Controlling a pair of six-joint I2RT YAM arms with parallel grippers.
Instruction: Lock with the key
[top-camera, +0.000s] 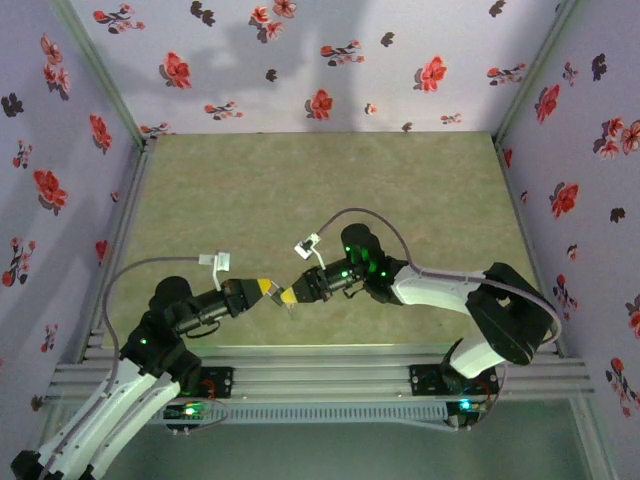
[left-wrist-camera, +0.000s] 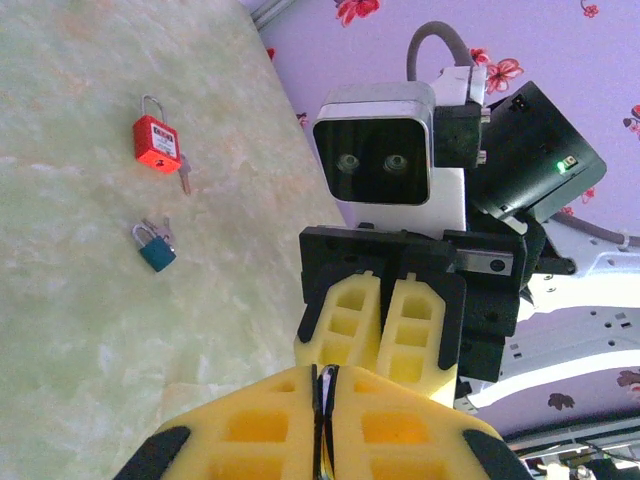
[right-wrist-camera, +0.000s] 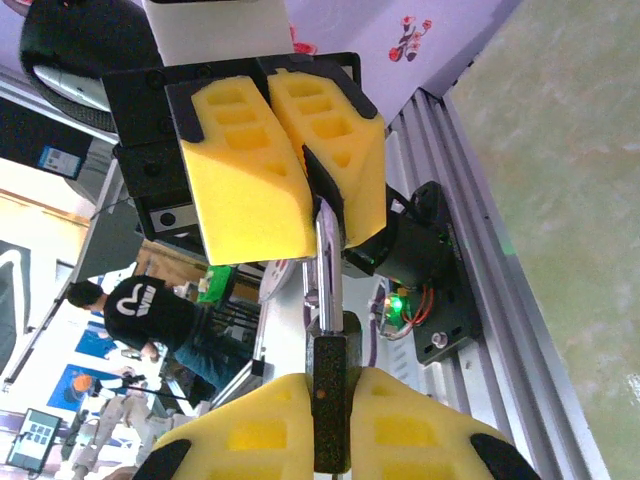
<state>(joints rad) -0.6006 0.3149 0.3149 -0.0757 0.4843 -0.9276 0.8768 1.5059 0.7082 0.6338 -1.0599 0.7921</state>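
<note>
Evidently the right hand (right-wrist-camera: 328, 400) clamps a dark body (right-wrist-camera: 325, 365) while the left hand (right-wrist-camera: 312, 195) pinches its metal shank (right-wrist-camera: 328, 265), likely bracing it for turning, well apart from the red padlock (left-wrist-camera: 157, 143).

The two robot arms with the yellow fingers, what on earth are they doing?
They meet in the air over the near edge of the table. The right gripper is shut on a slim dark object with a metal shaft; the left gripper is shut on the shaft's far end. Whether it is a key or a lock, I cannot tell. A red padlock and a small blue padlock lie on the table, keys by them, untouched.
</note>
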